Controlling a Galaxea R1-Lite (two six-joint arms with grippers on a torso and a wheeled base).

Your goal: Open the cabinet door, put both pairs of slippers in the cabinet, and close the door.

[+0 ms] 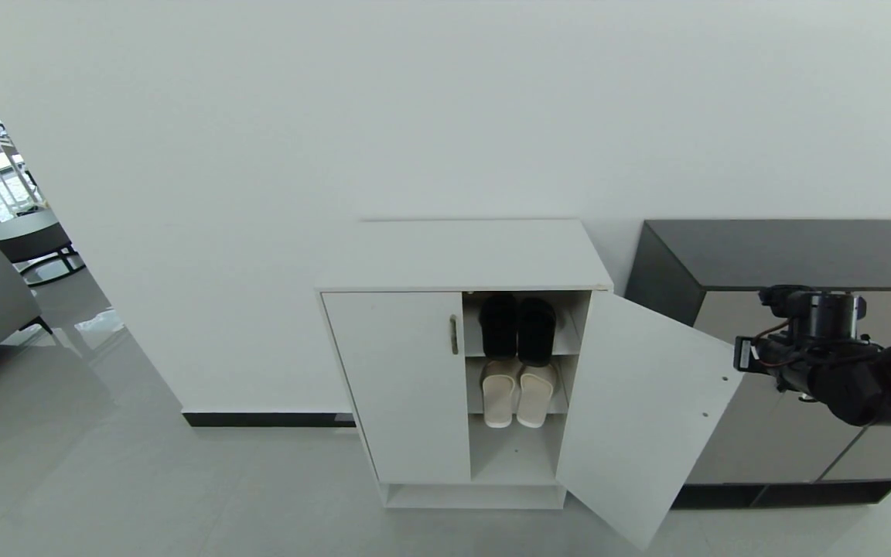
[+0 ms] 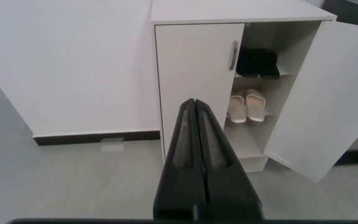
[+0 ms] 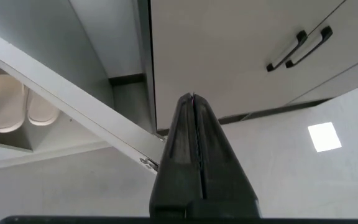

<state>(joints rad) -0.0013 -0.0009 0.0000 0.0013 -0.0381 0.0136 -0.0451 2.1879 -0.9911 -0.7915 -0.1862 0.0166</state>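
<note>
Black slippers (image 1: 500, 325), white slippers (image 1: 498, 396) lie front-to-back.

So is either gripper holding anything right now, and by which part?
Nothing is held. The left gripper and right gripper are both shut and empty.

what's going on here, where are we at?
Both pairs are already in the white two-door cabinet: black slide slippers on the top shelf, cream slide slippers on the shelf below. Its right door stands open. The right tool, shut, sits by that door's outer edge; the left tool, shut and empty, faces the cabinet. Closing remains.
</note>
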